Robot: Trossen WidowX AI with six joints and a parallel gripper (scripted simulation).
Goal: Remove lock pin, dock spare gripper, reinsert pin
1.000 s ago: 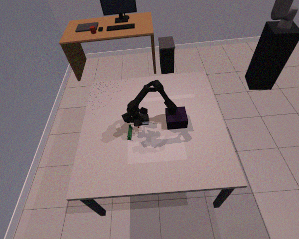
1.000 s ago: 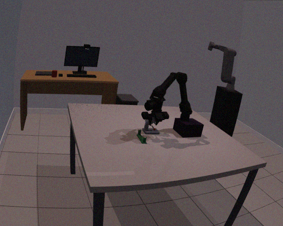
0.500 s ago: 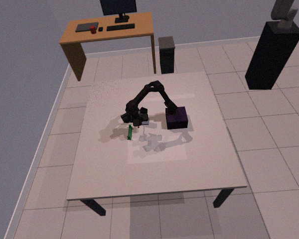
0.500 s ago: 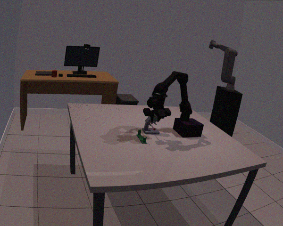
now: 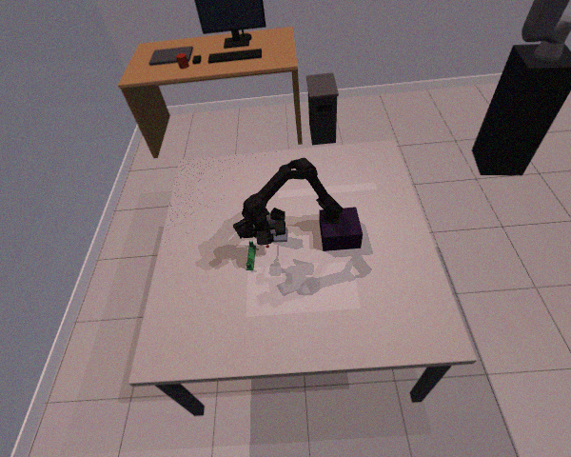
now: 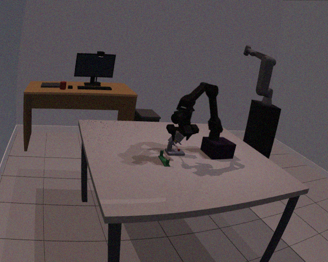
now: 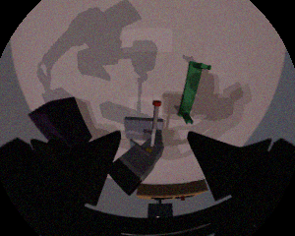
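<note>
The mount's grey base (image 6: 174,152) (image 7: 138,127) stands on the table, with its post and socket leaning above. A grey block with a dark end (image 7: 132,164) sits at the socket; it looks like the spare gripper, but its join with the socket is too dark to make out. The lock pin (image 7: 154,120) has a red head and a pale shaft. Its far end reaches the socket by a small yellow spot; how deep it sits cannot be told. Its head (image 5: 267,246) (image 6: 178,149) sticks out towards the table's front. My gripper (image 7: 154,135) is wide open above the mount, its fingers clear of the pin.
A green cradle (image 5: 250,256) (image 6: 164,158) (image 7: 191,90) with upright ends stands empty beside the mount. The arm's purple base block (image 5: 341,228) (image 6: 218,148) is on the other side. A desk with a monitor (image 6: 94,65) stands beyond the table (image 5: 301,339).
</note>
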